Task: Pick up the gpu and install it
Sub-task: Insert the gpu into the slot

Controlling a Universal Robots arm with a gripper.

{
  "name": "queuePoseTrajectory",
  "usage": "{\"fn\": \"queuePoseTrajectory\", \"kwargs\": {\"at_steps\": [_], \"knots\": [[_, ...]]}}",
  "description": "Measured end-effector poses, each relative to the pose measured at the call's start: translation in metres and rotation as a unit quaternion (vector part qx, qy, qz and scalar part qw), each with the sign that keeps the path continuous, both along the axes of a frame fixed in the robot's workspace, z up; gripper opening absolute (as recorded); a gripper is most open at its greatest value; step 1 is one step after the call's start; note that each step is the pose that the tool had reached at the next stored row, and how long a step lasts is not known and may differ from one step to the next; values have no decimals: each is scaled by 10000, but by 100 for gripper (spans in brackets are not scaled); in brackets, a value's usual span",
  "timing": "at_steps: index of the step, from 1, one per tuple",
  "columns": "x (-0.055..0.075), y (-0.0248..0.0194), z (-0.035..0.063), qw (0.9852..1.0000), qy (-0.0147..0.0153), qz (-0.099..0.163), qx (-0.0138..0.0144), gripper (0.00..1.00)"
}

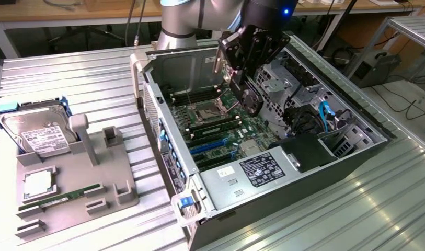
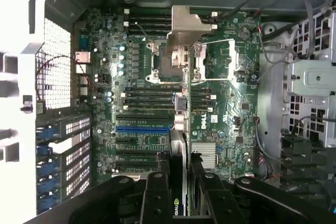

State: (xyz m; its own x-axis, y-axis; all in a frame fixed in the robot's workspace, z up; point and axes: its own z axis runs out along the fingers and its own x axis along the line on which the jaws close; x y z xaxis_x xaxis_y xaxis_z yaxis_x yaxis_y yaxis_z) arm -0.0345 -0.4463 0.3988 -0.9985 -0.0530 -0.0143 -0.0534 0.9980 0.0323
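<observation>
My gripper (image 1: 244,73) hangs over the open computer case (image 1: 352,157), shut on the gpu (image 1: 245,93). The dark card is held on edge, its silver end bracket (image 1: 218,58) toward the exterior view's left. It is above the motherboard (image 1: 230,128), near the CPU socket (image 1: 202,111), clear of the board. In the wrist view the gpu (image 2: 178,156) appears edge-on between the two black fingers (image 2: 156,195), with my gripper (image 2: 180,199) closed around it. Its thin edge runs crosswise to the blue expansion slot (image 2: 143,128) on the motherboard (image 2: 220,103).
A grey fixture tray (image 1: 101,178) on the slatted table at the exterior view's left holds a silver hard drive (image 1: 36,130), a CPU (image 1: 36,184) and a green memory stick (image 1: 59,197). Inside the case are blue cables (image 1: 326,112), drive cages (image 1: 282,78) and a labelled cover (image 1: 264,168).
</observation>
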Motion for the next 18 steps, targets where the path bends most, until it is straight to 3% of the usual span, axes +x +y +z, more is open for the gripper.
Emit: {"fn": "queuePoseTrajectory", "kwargs": {"at_steps": [2,6,11,18], "knots": [[0,0,-2,9998,0,191,1,26],[0,0,-6,9971,0,765,1,26],[0,0,-12,9914,0,1307,1,26],[0,0,-26,9799,0,1997,1,26]]}}
